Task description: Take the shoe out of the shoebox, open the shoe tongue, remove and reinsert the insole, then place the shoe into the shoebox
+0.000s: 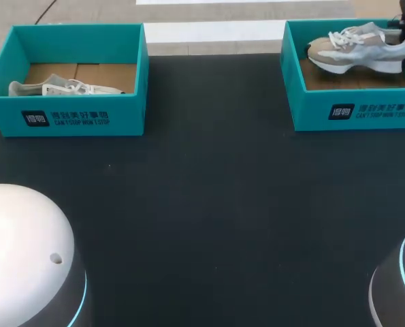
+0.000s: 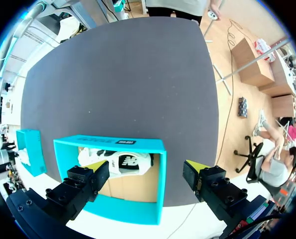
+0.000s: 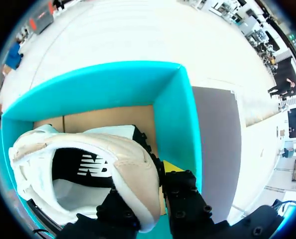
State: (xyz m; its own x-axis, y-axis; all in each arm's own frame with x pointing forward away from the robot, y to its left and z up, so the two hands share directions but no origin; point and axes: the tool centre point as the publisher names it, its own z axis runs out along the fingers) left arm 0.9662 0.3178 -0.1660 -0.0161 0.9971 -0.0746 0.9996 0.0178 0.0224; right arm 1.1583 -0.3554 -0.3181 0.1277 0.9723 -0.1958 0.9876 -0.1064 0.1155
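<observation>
Beige and white sneaker [image 1: 355, 48] inside teal cardboard shoebox [image 1: 352, 112], right gripper [image 3: 148, 183] squeezing its heel, left gripper [image 2: 147, 167] wide open, holding nothing, well apart from that shoebox

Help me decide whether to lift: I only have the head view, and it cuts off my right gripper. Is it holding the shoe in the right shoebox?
Observer: Yes; in the right wrist view the fingers of the right gripper are shut on the heel of the right shoe, inside the right shoebox.
Operator: And my left gripper?
Observer: The left gripper is open, holding nothing, with the left shoebox ahead of it.
Operator: That box's shoe?
Observer: The left shoe stands on its sole, logo facing up.
</observation>
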